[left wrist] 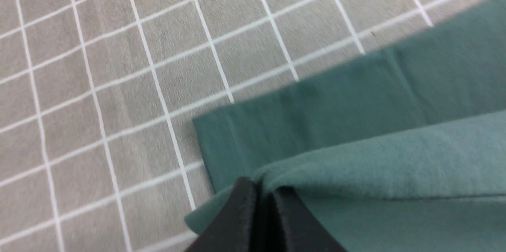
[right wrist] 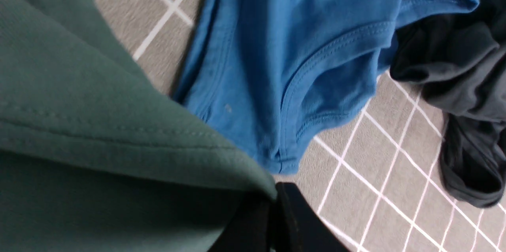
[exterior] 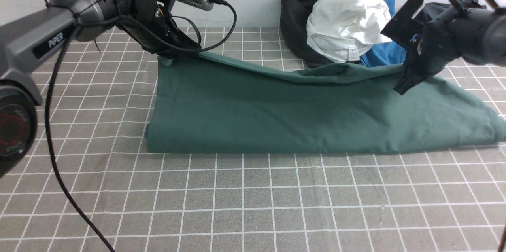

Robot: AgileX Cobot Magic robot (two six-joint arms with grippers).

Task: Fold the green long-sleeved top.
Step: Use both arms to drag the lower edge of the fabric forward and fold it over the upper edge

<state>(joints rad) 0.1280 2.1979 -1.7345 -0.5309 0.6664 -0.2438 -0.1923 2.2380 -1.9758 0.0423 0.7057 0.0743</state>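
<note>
The worktop (exterior: 253, 204) is covered by a grey cloth with a white grid. A black cable (exterior: 53, 157) from the left arm trails over its near left corner.

Across the middle lies the green long-sleeved top (exterior: 296, 117), reaching from left of centre to the right edge. Its near edge rests flat on the cloth as a straight fold. Its far edge is lifted off the surface, higher at the left end than at the right, and sags between the two ends.

The left gripper (exterior: 174, 52) holds the raised far left corner. In the left wrist view its black fingers (left wrist: 245, 220) are pressed together with a fold of green cloth pinched between them. The right gripper (exterior: 401, 86) holds the far edge towards the right. In the right wrist view its fingers (right wrist: 292, 224) are closed on the stitched hem.

Beyond the top, at the far right of the worktop against the white wall, sits a heap of clothes. A blue T-shirt (exterior: 381, 56) lies just behind the right gripper, a white garment (exterior: 348, 22) is piled on top, and a dark garment (exterior: 296, 14) lies under and behind them.
</note>
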